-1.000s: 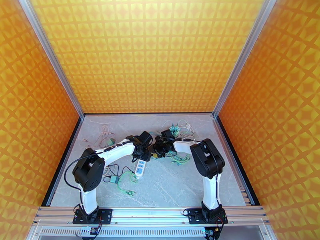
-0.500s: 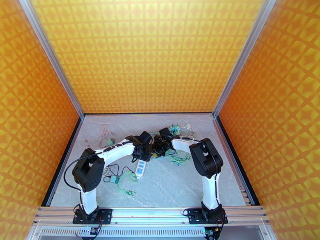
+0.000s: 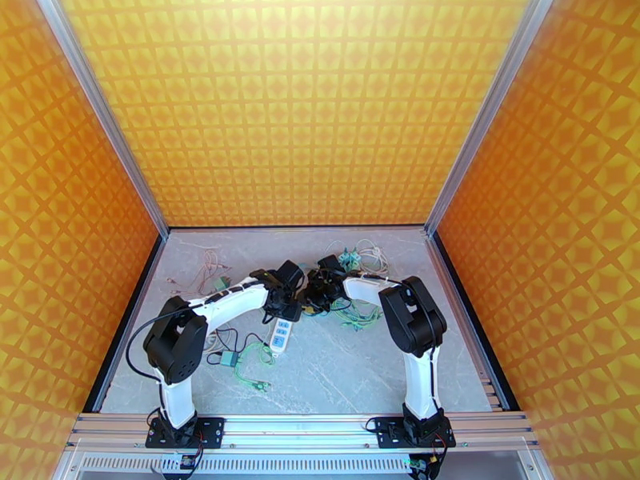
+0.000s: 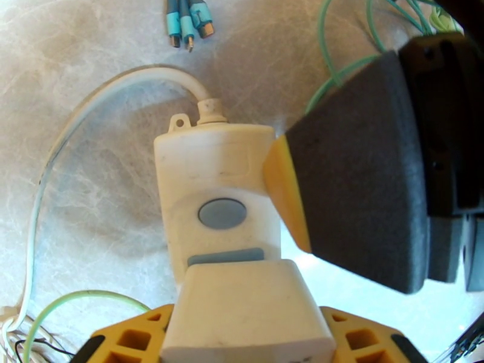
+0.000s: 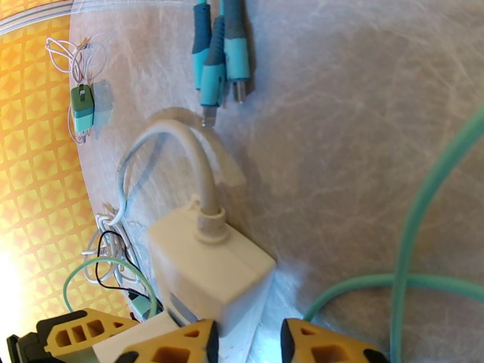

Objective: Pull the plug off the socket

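**Left hand on the plug, right hand against the socket**

Your left hand (image 4: 245,343) is partly closed and grasps the plug (image 4: 245,304). The white block sits between its two yellow fingers (image 4: 130,340), which meet it on either side. The plug sits on the socket (image 4: 212,170), a white strip lying flat on the desk (image 4: 78,195). The socket runs out ahead of that hand, past a grey button (image 4: 222,213), to the end where its cord (image 4: 121,86) leaves. The cord then curls away to the hand's left.

Your right hand (image 5: 248,343) grips nothing. Its fingers stand a little apart, with bare desk showing in the gap between them. One pad (image 4: 284,189) touches the socket's corner at the cord end. The other finger (image 5: 327,343) is off to the side, clear of the strip.

Ahead of both hands, a few teal connectors (image 5: 218,55) lie just beyond the cord's bend. A green cable (image 5: 417,237) crosses the desk on the right hand's right.
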You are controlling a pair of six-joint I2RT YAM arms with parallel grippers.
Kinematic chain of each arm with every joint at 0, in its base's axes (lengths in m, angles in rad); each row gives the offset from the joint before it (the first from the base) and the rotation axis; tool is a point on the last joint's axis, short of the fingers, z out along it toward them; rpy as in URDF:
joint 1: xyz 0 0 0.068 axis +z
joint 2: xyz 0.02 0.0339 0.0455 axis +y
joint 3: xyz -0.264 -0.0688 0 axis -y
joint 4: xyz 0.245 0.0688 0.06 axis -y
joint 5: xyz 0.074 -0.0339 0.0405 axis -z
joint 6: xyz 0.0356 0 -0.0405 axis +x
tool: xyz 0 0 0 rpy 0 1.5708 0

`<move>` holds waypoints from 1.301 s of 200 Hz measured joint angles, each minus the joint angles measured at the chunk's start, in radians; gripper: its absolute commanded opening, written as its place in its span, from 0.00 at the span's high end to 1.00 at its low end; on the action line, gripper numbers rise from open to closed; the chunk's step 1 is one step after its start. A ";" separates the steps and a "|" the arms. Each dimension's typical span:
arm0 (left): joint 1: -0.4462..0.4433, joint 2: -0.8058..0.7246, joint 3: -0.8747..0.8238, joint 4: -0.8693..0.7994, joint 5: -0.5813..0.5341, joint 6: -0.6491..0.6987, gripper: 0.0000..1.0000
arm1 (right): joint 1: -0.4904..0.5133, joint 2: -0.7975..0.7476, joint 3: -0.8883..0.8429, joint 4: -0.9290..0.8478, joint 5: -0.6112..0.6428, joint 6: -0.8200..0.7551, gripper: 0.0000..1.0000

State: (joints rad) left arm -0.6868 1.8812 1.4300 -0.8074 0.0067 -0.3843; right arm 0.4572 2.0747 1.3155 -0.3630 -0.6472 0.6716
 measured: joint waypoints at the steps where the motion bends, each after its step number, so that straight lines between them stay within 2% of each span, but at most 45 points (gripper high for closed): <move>1: 0.000 -0.002 0.001 -0.001 0.000 0.000 0.59 | 0.000 0.000 0.000 0.000 0.000 0.000 0.68; 69: 0.027 -0.088 0.031 -0.028 0.004 0.000 0.59 | 0.008 -0.014 0.000 -0.007 0.036 -0.003 0.67; 99: 0.079 -0.105 0.030 -0.035 0.004 0.000 0.59 | 0.008 -0.025 -0.002 -0.024 0.077 -0.004 0.63; 140: 0.185 -0.163 0.009 -0.027 0.003 0.000 0.59 | 0.007 -0.058 -0.003 -0.062 0.118 -0.012 0.54; 200: 0.346 -0.169 -0.015 0.047 -0.002 -0.023 0.59 | 0.007 -0.220 0.060 -0.063 0.151 -0.026 0.38; 220: 0.389 -0.138 -0.014 0.100 -0.012 -0.039 0.59 | 0.007 -0.286 0.060 -0.059 0.164 -0.024 0.33; 234: 0.409 -0.099 -0.013 0.132 -0.022 -0.047 0.58 | 0.007 -0.326 0.052 -0.045 0.178 -0.023 0.25; 260: 0.424 0.002 0.013 0.187 -0.039 -0.056 0.56 | 0.007 -0.403 0.011 -0.029 0.216 -0.019 0.21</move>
State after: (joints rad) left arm -0.2630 1.8835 1.4429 -0.6201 -0.0322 -0.4404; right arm 0.4644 1.6718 1.3266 -0.3920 -0.4313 0.6529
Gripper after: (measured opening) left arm 0.499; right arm 0.772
